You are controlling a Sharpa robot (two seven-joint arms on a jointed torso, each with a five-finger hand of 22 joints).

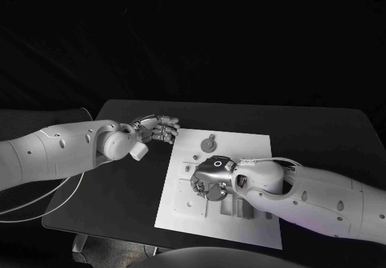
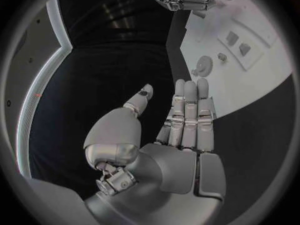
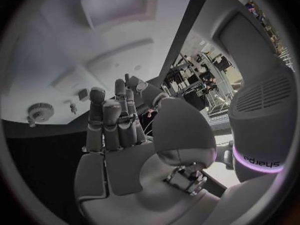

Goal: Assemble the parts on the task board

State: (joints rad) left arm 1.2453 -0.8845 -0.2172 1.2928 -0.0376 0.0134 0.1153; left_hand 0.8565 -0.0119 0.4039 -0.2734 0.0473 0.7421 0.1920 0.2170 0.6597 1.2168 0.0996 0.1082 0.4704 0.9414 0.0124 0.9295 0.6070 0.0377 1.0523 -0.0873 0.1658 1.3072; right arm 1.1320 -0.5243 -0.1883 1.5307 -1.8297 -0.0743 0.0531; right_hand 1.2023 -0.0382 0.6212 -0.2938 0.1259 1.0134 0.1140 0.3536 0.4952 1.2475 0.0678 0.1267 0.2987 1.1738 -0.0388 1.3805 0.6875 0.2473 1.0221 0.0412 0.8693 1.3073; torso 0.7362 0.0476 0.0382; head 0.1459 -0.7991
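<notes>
Two hands noted: left hand point(image 1: 158, 130) hovers empty, fingers extended, left of the task board point(image 1: 241, 223); right hand point(image 1: 211, 177) over board centre, grasp indeterminable.

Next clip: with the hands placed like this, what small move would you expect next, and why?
Probably the right hand lowers the part it likely holds toward the board beneath it. It hovers over the middle of the task board with fingers curled, most likely around a part. The left hand sits off the board's far left corner over the bare table, holding nothing. The gear-like part lies untouched farther back.
</notes>
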